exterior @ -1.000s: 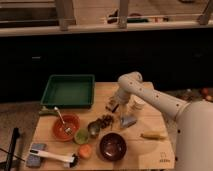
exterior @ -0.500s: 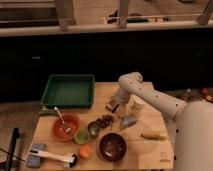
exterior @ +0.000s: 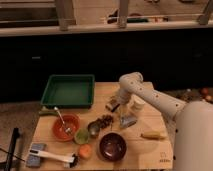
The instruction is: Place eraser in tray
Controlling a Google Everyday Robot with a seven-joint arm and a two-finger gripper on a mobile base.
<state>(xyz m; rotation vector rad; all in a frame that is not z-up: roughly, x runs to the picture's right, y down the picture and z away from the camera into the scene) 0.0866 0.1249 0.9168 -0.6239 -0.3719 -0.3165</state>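
Note:
The eraser [exterior: 111,105] is a small tan-brown block lying on the wooden table, just right of the tray's near right corner. The tray [exterior: 67,92] is dark green, shallow and holds nothing, at the back left of the table. My gripper [exterior: 118,101] points down right at the eraser, at its right side; I cannot tell whether it touches it. The white arm [exterior: 150,95] reaches in from the right and bends above the gripper.
A white cup [exterior: 136,105] sits right of the gripper, and a grey wedge [exterior: 127,120] just in front of the gripper. In front are an orange bowl [exterior: 66,126] with a spoon, a dark bowl [exterior: 112,145], a metal cup [exterior: 94,129] and a grey-blue block [exterior: 34,160].

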